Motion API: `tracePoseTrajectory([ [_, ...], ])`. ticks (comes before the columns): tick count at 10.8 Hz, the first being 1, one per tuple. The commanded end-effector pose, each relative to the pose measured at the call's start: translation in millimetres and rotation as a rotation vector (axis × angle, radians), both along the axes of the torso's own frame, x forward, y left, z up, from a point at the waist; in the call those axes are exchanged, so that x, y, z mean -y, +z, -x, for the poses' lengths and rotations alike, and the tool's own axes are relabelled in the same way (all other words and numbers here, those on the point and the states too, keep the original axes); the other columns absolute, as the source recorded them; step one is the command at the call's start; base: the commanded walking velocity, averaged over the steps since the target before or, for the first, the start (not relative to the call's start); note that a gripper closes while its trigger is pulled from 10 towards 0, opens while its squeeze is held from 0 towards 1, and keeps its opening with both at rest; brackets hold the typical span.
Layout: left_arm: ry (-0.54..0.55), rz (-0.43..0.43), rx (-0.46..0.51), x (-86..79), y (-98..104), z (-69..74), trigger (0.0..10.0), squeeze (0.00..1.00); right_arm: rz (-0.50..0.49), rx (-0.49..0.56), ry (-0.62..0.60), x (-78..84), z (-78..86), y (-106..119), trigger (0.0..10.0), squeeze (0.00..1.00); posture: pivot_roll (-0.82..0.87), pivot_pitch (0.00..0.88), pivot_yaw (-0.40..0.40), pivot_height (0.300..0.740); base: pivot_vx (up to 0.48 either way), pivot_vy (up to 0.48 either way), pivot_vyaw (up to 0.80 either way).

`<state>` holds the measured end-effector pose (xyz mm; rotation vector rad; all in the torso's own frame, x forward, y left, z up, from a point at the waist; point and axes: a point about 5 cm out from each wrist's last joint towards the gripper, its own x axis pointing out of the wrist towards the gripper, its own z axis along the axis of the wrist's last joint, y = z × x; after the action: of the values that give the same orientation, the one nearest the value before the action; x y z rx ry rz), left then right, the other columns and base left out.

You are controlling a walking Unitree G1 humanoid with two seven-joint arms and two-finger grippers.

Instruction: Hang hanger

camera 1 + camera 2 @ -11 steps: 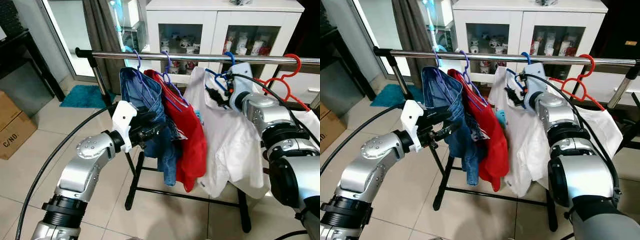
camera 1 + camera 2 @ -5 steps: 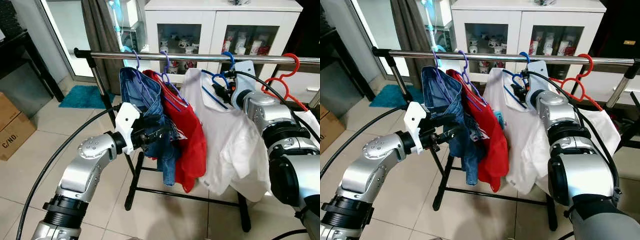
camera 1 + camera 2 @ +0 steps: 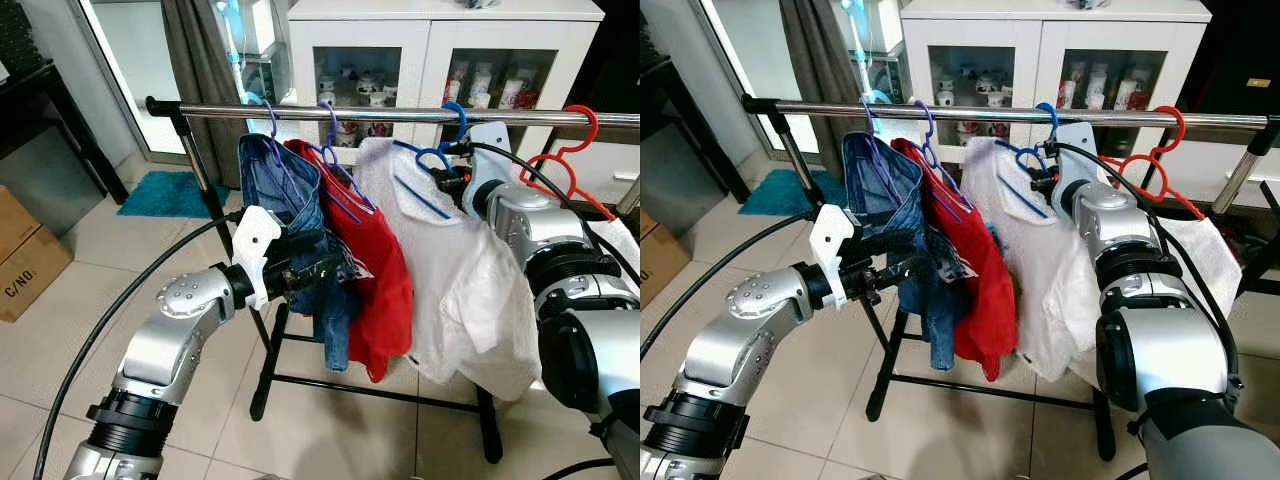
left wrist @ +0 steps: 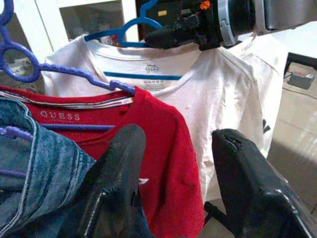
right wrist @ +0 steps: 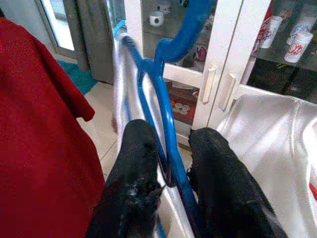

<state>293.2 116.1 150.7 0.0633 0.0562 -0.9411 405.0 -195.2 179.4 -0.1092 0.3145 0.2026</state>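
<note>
Four garments on the rail (image 3: 400, 115) in the left eye view: jeans (image 3: 290, 215), red shirt (image 3: 375, 270), white shirt (image 3: 455, 285), another white garment. Blue hanger (image 3: 440, 155) hooked over the rail, inside the white shirt's collar. Right gripper (image 3: 452, 180) at the hanger's neck. Left gripper (image 3: 325, 268) low against the jeans. Red hanger (image 3: 572, 165) holding a white garment at the far right.

Right eye view: same layout, cabinet (image 3: 1040, 60) behind.

Left wrist view: left fingers (image 4: 119, 163) spread apart, nothing between, red shirt just ahead.

Right wrist view: right fingers (image 5: 138, 163) pinched on the hanger's blue wire.
</note>
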Motion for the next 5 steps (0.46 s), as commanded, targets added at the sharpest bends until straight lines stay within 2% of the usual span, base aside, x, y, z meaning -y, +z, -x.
tracePoseTrajectory([
  [1,-0.007,0.000,0.008,0.1,2.7,-1.1,10.0,0.00,-0.008,-0.003,0.007,-1.8,-1.2,3.3,0.0,0.00,-0.14,0.000,0.100,0.740,0.000,0.000,0.00],
  [5,-0.004,0.001,0.006,0.1,2.4,-0.8,10.0,0.00,-0.043,0.029,-0.018,-0.7,-1.9,6.5,0.0,0.00,-0.14,0.000,0.096,0.740,0.000,0.000,0.00],
])
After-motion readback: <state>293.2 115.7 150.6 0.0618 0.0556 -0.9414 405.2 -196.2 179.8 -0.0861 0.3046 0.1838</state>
